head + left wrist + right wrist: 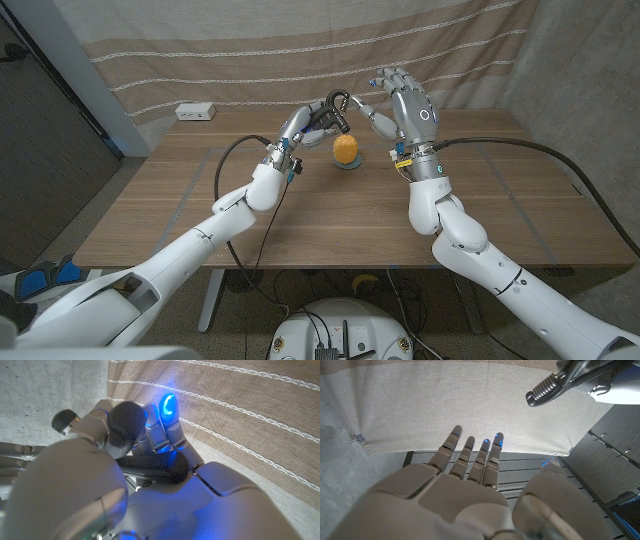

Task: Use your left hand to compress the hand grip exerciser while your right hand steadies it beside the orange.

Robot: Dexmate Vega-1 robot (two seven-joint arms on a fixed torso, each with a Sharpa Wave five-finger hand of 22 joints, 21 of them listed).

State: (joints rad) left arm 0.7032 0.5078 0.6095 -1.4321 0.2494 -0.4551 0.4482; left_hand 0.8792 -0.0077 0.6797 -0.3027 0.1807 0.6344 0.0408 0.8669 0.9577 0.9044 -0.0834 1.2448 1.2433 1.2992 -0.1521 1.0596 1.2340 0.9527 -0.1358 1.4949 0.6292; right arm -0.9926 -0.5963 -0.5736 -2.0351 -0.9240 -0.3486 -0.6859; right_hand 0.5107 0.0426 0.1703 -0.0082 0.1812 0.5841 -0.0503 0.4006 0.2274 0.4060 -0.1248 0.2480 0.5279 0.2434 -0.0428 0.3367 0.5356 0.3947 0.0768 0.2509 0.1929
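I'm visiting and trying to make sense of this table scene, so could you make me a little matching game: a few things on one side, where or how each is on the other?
Things:
1. black hand grip exerciser with a metal spring
2. round orange
3. white power strip
4. robot's right hand

States:
A. sits on a small blue-grey dish mid-table
B. lies at the table's far left edge by the curtain
C. raised, fingers spread
D. gripped in the robot's left hand, held above the table

Pairs: 1-D, 2-A, 3-B, 4-C
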